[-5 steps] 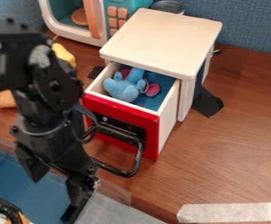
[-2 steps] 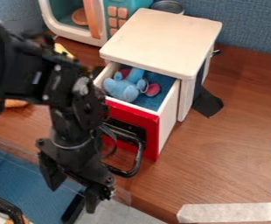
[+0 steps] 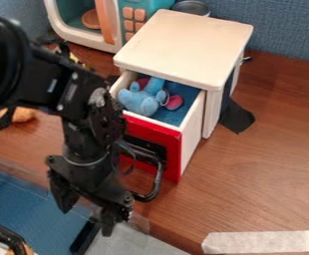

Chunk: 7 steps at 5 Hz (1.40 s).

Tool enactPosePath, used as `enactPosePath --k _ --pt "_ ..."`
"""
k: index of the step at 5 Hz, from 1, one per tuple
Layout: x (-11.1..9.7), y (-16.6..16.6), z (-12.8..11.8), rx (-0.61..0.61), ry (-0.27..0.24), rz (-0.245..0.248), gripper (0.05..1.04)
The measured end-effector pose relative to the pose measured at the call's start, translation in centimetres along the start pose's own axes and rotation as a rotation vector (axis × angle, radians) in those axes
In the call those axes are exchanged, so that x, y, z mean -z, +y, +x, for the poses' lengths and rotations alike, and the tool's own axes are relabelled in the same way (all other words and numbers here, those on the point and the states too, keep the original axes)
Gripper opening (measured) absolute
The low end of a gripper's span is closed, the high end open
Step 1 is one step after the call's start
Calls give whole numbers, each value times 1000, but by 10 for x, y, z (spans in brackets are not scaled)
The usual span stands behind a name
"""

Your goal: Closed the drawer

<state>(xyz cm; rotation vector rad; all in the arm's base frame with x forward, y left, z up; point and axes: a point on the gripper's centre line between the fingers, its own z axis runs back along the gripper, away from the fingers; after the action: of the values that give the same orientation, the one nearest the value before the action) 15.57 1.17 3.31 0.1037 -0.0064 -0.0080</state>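
While the drawer (image 3: 173, 156) juts from the white cabinet (image 3: 184, 42) with a blue plush toy (image 3: 141, 101) inside, the fingers (image 3: 64, 197) hang well parted near its handle (image 3: 158, 180), gripping nothing. The drawer looks light and rigid, likely sliding with mild friction. It probably needs no grasp, just a square push mid-front; off-centre pressure could jam it.

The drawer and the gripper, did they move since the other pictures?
The gripper moved toward the picture's right and a bit down, nearer the red drawer front. It didn't grab anything. The drawer stayed open, with the blue toy inside.
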Motion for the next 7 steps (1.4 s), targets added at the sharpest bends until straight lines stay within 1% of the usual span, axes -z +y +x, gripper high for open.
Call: enactPosePath --k 2,4,5,6,7 --pt "2 -1 10 -23 5 3 999" --pt "15 -7 18 -7 24 35 999" --pt "16 -10 26 -10 22 40 999" --pt "12 -11 35 -21 14 35 999" --pt "9 -13 49 -36 4 31 999"
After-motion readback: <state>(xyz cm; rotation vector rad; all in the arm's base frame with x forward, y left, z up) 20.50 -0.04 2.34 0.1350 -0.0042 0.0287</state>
